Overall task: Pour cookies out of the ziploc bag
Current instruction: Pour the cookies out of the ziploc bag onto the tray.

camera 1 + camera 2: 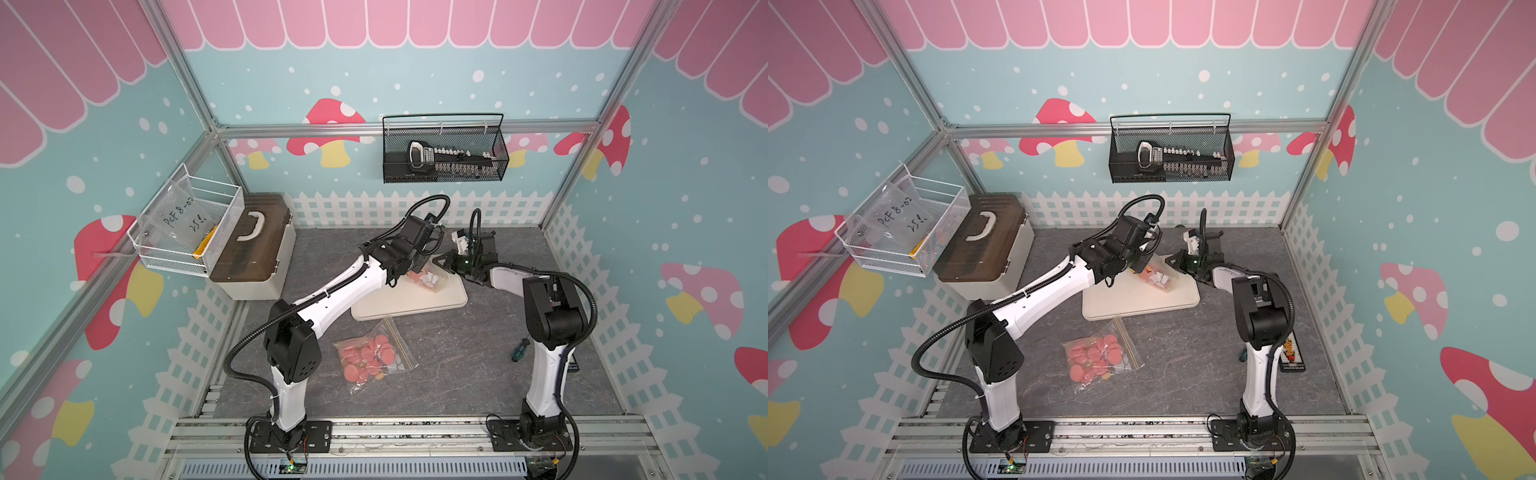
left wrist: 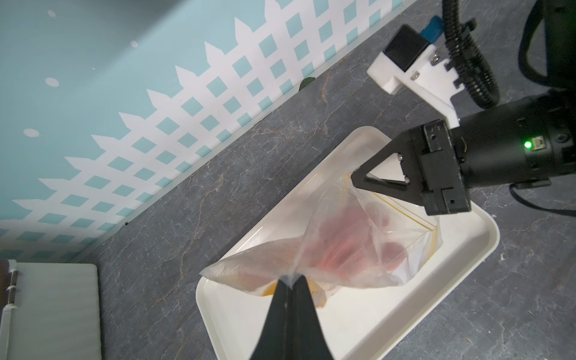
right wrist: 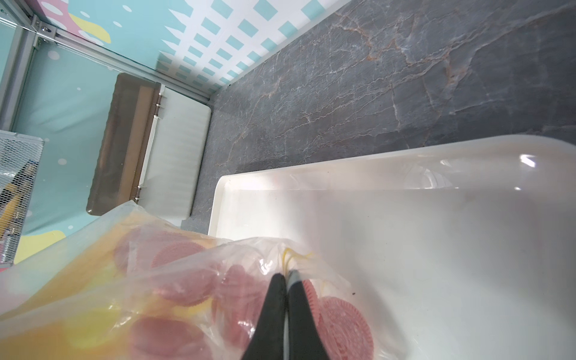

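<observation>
Both end effectors are closed on the ziploc bag [image 1: 428, 279]. In both top views the left end effector [image 1: 417, 266] and the right end effector [image 1: 441, 262] face each other over the far end of the white tray [image 1: 407, 305], and the bag hangs between them just above it. We judge spilling the main risk: the bag sits near the tray's far corner, so cookies tipped outward could land on the worktop [image 1: 457, 365]. A second bag of cookies [image 1: 1096, 357] lies just beside the tray's near edge, and a screwdriver [image 1: 519, 350] lies near the right arm. Neither blocks the pour, though the left forearm hides part of the tray.

From the left wrist, the left fingertips [image 2: 280, 305] pinch a thin fold of film, and the cookies [image 2: 336, 240] show as a pink blur inside. That fold could slide free under load. We cannot tell whether the zip is open.

From the right wrist, closed tips nip the yellow zip strip [image 3: 288, 254]. Cookies crowd against it, and a toolbox [image 3: 149, 149] stands well apart.
</observation>
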Robot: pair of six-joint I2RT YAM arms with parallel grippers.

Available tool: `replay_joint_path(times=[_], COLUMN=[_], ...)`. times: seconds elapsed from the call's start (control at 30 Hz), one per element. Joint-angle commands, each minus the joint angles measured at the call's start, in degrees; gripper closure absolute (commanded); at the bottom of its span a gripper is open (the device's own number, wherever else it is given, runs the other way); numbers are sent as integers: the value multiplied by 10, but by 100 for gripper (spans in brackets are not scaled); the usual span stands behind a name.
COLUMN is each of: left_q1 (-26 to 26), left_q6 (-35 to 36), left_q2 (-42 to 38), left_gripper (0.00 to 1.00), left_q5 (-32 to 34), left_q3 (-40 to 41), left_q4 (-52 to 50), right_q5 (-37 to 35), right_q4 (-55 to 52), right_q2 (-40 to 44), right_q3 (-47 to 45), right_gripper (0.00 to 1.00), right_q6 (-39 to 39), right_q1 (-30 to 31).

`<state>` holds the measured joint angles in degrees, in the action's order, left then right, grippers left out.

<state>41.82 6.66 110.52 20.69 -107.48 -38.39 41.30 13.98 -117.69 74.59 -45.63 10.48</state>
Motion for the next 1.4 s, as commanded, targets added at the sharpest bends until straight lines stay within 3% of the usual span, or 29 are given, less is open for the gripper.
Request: replay_joint_path(times=[0.0, 0.13, 0.27, 0.57, 0.7, 1.07, 1.37], left_q1=[4, 6, 8, 8, 8, 8, 8], left_q6=[20, 21, 17, 8, 14, 4, -4], left_q2=[5, 10, 13, 22, 27, 33, 34], left_gripper=[100, 100, 100, 100, 100, 100, 100], left_q5=[16, 20, 22, 29, 34, 30, 30], left_q3=[-31, -41, -43, -43, -50, -48, -46], left_q4=[-7, -16, -18, -22, -22, -26, -28], right_q5=[15, 26, 26, 26, 31, 30, 35], right_q4=[23, 23, 23, 22, 22, 16, 0], right_q2=[-10, -11, -8, -9, -14, 11, 83], right_q3=[-1, 5, 2, -7, -5, -35, -115], right_gripper=[100, 96, 87, 83, 71, 60, 49], right_q6=[-21, -28, -31, -30, -31, -25, -35], right_q1=[-4, -4, -6, -8, -8, -13, -15])
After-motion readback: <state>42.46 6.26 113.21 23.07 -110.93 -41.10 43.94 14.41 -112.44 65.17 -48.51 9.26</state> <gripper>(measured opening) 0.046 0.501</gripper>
